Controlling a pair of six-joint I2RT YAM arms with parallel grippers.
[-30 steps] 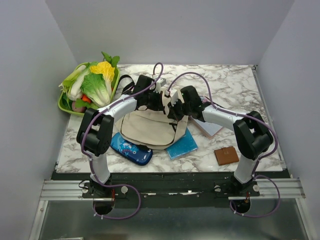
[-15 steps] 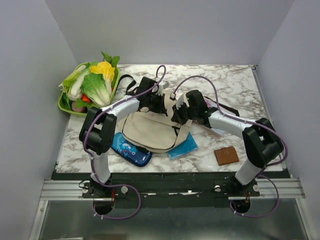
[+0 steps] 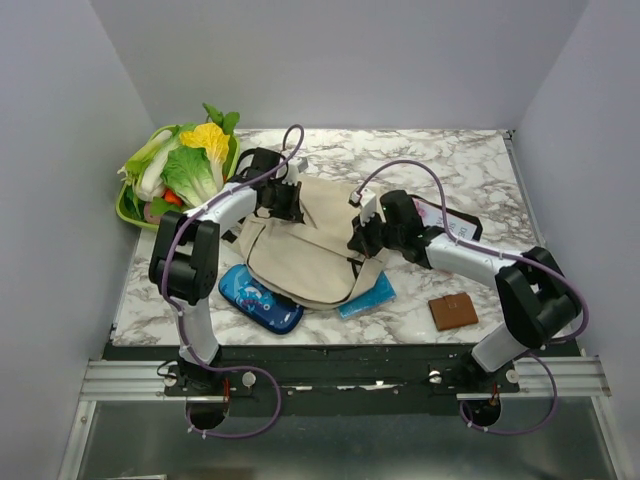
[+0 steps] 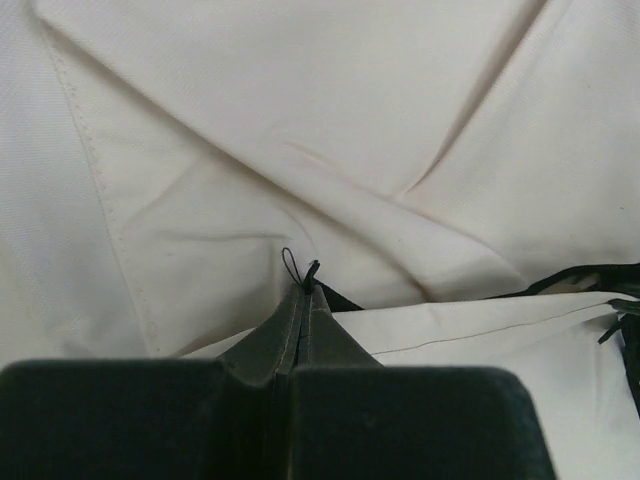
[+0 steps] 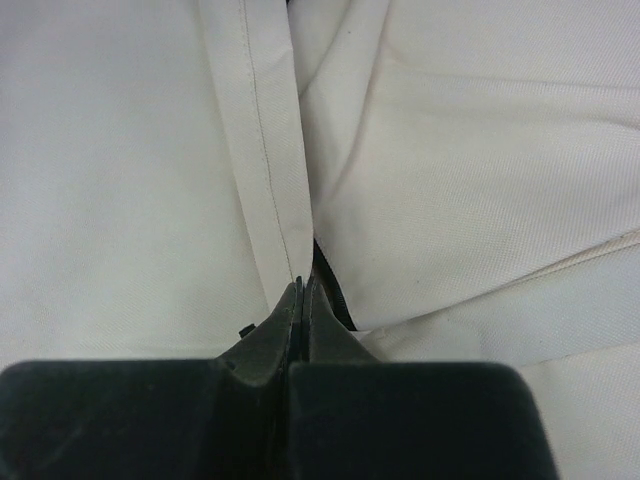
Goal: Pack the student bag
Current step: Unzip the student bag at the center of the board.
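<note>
The student bag (image 3: 310, 250), beige cloth with black zipper trim, lies spread in the middle of the marble table. My left gripper (image 3: 288, 203) is at its far left corner, shut on the bag's black trim; in the left wrist view a thin black cord sticks out past the closed fingertips (image 4: 305, 290), with beige folds (image 4: 300, 130) beyond. My right gripper (image 3: 360, 238) sits at the bag's right edge. In the right wrist view it (image 5: 302, 295) is pinched shut where a beige seam strip (image 5: 265, 150) meets the black zipper.
A green tray (image 3: 127, 214) of toy vegetables stands at the far left. A dark-blue patterned pencil case (image 3: 260, 298) lies at the bag's near left, a light-blue book (image 3: 370, 293) pokes out at its near right. A brown square (image 3: 453, 311) and a notebook (image 3: 450, 222) lie to the right.
The two grippers have drawn apart, the left one to the far left and the right one rightward and nearer. The bag between them has been pulled wider and flatter.
</note>
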